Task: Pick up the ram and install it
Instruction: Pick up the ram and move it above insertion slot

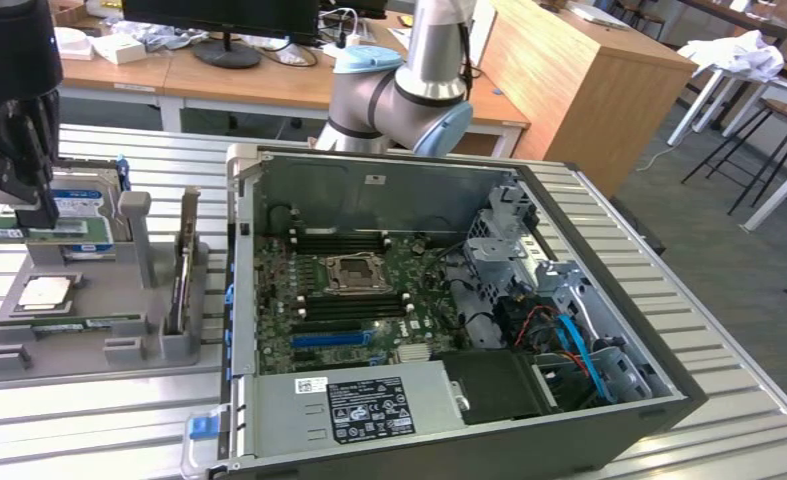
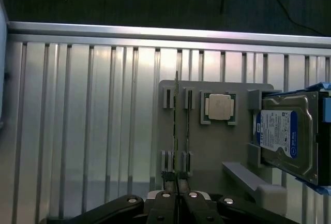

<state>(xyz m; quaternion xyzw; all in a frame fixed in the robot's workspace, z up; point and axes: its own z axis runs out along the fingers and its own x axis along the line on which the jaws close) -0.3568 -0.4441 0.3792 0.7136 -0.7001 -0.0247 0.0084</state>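
**A:** We're over the slatted metal counter [image 2: 77, 131]. Nearest us, the end effector [image 2: 177, 183] is pinched narrow on the ram [image 2: 176, 120], which is held in the air above the grey holder [image 2: 217, 151].

**B:** Is it out of its slots yet?

**A:** Yes. A second stick [image 2: 189, 120] sits below it. Farther off, well apart, is the open computer case [image 1: 366, 190]. We judge the grasp made, with carrying and seating all left.
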